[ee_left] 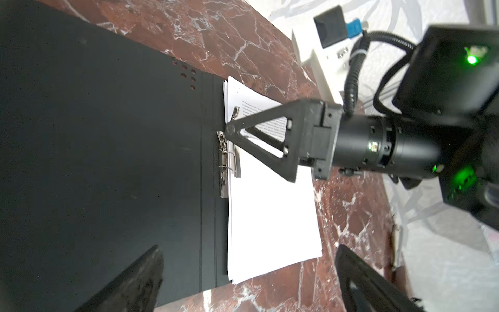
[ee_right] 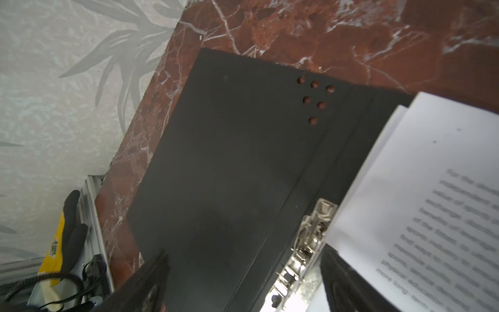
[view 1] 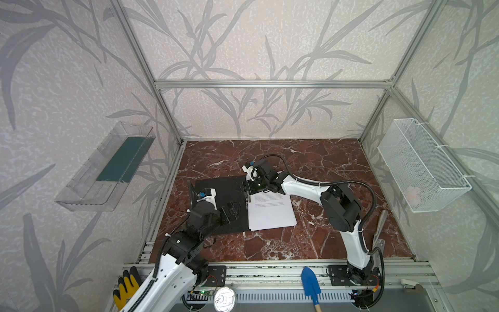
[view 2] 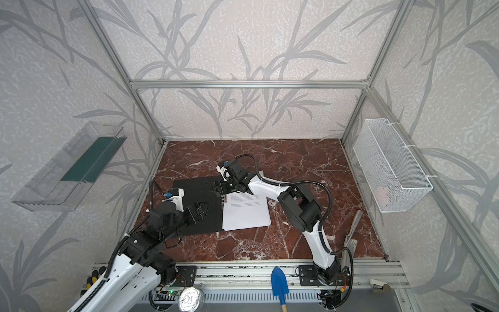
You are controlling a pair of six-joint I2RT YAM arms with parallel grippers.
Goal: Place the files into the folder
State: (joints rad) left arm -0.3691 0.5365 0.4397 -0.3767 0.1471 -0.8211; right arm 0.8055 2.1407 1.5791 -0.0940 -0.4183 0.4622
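The black folder lies open and flat on the marble table. The files, a stack of white printed sheets, rest on its right half against the spine. A metal clip runs along the sheets' edge. My right gripper is open low over the spine. The clip sits between its fingers, and one finger has its tip at the clip. My left gripper hovers open over the folder's left cover, holding nothing.
A clear wall tray on the left holds a dark green panel. A white mesh basket hangs on the right wall. A metal tool lies at the table's right edge. On the front rail are gloves, a tin and a blue trowel.
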